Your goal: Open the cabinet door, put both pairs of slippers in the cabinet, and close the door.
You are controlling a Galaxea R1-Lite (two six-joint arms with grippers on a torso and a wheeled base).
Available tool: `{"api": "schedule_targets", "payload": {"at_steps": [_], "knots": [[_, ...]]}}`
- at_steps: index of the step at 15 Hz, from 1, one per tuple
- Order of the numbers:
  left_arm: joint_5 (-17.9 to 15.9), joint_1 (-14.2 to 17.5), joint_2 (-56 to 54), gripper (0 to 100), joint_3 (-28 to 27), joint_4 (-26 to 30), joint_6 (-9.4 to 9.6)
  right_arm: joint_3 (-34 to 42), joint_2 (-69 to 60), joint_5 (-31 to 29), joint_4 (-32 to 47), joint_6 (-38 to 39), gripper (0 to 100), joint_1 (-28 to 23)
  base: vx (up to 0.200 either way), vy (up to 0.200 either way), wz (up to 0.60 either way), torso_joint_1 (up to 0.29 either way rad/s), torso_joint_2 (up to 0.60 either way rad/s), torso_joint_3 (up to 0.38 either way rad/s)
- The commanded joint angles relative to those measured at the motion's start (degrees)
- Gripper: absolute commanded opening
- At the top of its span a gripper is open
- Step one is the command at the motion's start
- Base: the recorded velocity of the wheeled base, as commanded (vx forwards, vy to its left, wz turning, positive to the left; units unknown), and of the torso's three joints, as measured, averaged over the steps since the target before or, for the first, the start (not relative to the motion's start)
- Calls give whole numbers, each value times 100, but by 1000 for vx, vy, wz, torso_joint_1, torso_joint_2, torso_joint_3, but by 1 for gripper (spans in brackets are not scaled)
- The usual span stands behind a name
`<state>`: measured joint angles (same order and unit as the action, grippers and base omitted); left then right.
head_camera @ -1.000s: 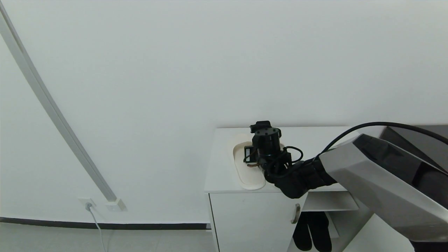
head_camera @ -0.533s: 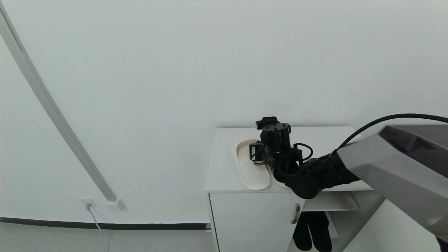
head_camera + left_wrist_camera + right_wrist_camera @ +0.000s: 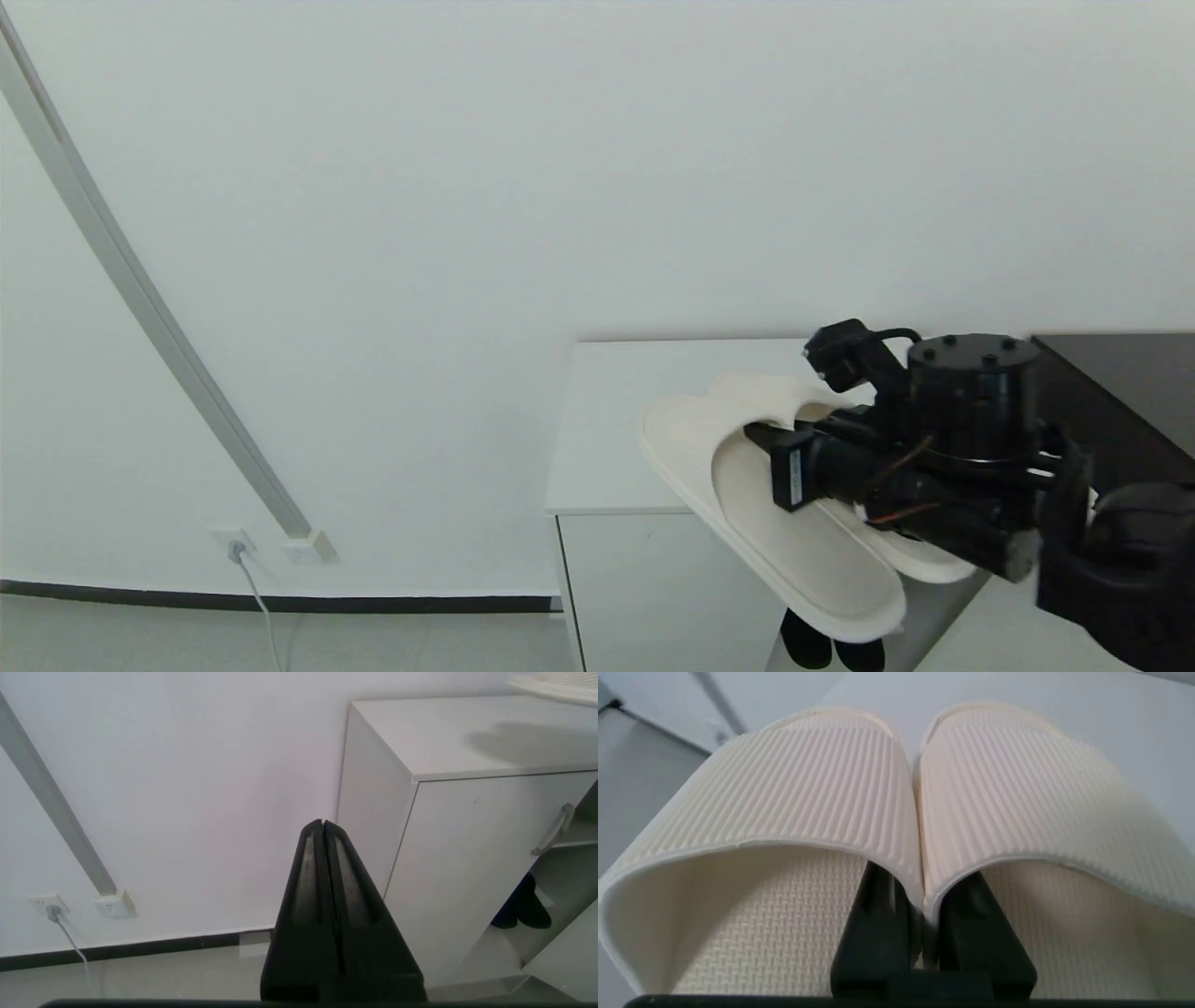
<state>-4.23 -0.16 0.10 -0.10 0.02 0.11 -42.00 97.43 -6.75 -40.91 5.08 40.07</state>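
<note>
Head view shows the white slippers [image 3: 794, 532] up in the air, in front of the cabinet [image 3: 616, 439] and off its top. They sit side by side and tilt, with the heel ends hanging lower than the toe ends. My right end effector [image 3: 780, 462] is pinching them. Right wrist view shows how. One of my fingers [image 3: 878, 933] goes inside each slipper, under the straps [image 3: 785, 784]. The two fingers squeeze the inner sides together in the middle.

I think these slippers are light and soft. They look like bendy foam with little bumps, so they should not slip much, and they will not break. But they are long and floppy, and the heel ends could swing or bump the cabinet on the way in. The spot where the two slippers touch seems the best place to pinch, since it takes both at once. If I squeeze too little, one could slide out.

Black slippers [image 3: 805, 649] lie low inside the cabinet, on the open side. The door [image 3: 653, 588] beside them is shut, and its handle [image 3: 553, 829] shows in the left wrist view. My left end effector [image 3: 324, 887] is pressed together with nothing in it. It is out in front of the cabinet's corner, well apart from the white slippers.
</note>
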Motion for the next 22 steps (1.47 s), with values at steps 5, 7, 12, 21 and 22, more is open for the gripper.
{"api": "schedule_targets", "payload": {"at_steps": [5, 7, 12, 21, 22], "knots": [[1, -2, -1, 0, 1, 6, -2, 605, -813, 174, -22, -16, 0, 467, 0, 0, 0, 0, 0, 0], [1, 7, -1, 0, 1, -2, -2, 623, -778, 174, -22, -16, 0, 502, 0, 0, 0, 0, 0, 0], [1, 7, -1, 0, 1, 6, -2, 728, -760, 174, -31, -25, 0, 528, 0, 0, 0, 0, 0, 0], [1, -2, -1, 0, 1, -2, -11, 798, -646, 157, -48, -43, 0, 572, -200, 0, 0, 2, 1, 3], [-8, -2, 8, 0, 1, -2, -11, 833, -646, 157, -57, -43, 0, 572, -200, 0, 0, 2, 2, 2]]}}
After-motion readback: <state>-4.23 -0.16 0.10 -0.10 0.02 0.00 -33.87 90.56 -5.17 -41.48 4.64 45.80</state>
